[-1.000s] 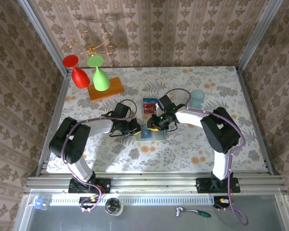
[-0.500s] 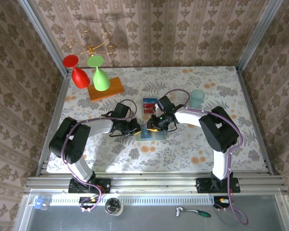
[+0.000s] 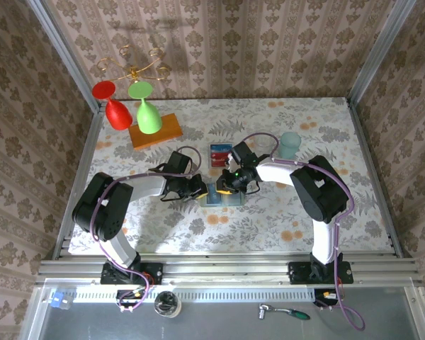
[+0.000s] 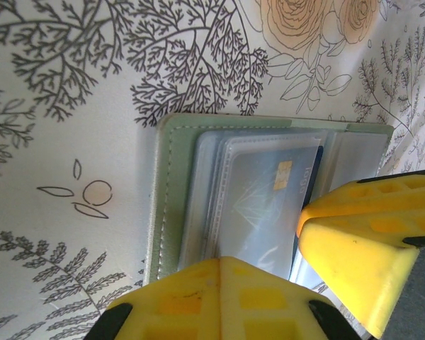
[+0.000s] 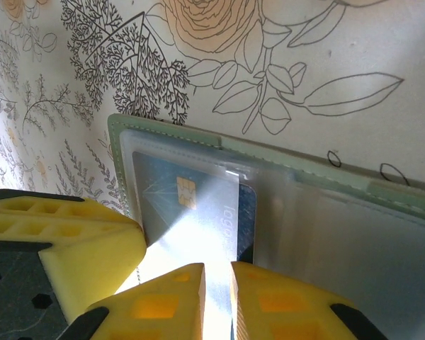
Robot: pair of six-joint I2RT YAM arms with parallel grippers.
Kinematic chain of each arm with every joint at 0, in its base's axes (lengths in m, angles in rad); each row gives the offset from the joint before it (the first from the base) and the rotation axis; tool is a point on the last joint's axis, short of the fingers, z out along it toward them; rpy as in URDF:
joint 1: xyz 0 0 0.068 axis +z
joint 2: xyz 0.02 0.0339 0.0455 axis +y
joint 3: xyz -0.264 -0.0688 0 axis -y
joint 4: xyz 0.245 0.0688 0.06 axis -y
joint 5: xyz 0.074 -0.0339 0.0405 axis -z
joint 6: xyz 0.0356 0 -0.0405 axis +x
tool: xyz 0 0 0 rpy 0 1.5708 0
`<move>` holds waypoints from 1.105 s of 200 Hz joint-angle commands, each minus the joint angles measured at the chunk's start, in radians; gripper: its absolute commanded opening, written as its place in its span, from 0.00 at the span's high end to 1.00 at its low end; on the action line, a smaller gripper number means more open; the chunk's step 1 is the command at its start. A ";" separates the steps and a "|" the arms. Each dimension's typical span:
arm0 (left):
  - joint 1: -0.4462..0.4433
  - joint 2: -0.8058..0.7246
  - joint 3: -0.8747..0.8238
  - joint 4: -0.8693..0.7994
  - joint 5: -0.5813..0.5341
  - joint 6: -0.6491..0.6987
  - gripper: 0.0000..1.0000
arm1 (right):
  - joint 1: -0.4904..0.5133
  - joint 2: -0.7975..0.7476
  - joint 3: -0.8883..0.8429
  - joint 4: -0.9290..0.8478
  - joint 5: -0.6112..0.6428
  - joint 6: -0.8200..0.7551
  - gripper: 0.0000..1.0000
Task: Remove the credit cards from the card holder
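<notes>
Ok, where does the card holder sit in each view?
Top external: card holder near the picture's centre.
Left wrist: card holder across the middle, green rim at left.
Right wrist: card holder from left of centre to the right edge.
Shared landmark: blue card with gold chip, in both wrist views.

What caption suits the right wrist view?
Right gripper straddling the edge of a blue credit card in the open card holder.
</notes>
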 commanded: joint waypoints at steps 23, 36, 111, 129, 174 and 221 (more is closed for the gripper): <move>-0.003 0.017 -0.013 -0.027 -0.013 0.006 0.92 | 0.000 0.014 -0.001 -0.021 -0.003 0.002 0.77; -0.003 0.017 -0.013 -0.027 -0.012 0.006 0.92 | 0.001 0.007 0.000 -0.041 0.016 -0.006 0.75; -0.003 0.017 -0.012 -0.033 -0.014 0.006 0.92 | 0.000 -0.037 0.003 -0.108 0.081 -0.042 0.72; -0.003 0.016 -0.009 -0.034 -0.014 0.008 0.92 | 0.000 -0.044 0.006 -0.112 0.091 -0.049 0.72; -0.003 0.010 -0.001 -0.034 -0.011 0.009 0.92 | 0.000 -0.049 0.021 -0.129 0.101 -0.067 0.72; -0.003 -0.015 0.020 -0.055 -0.010 0.021 0.91 | 0.000 -0.042 0.025 -0.129 0.100 -0.069 0.72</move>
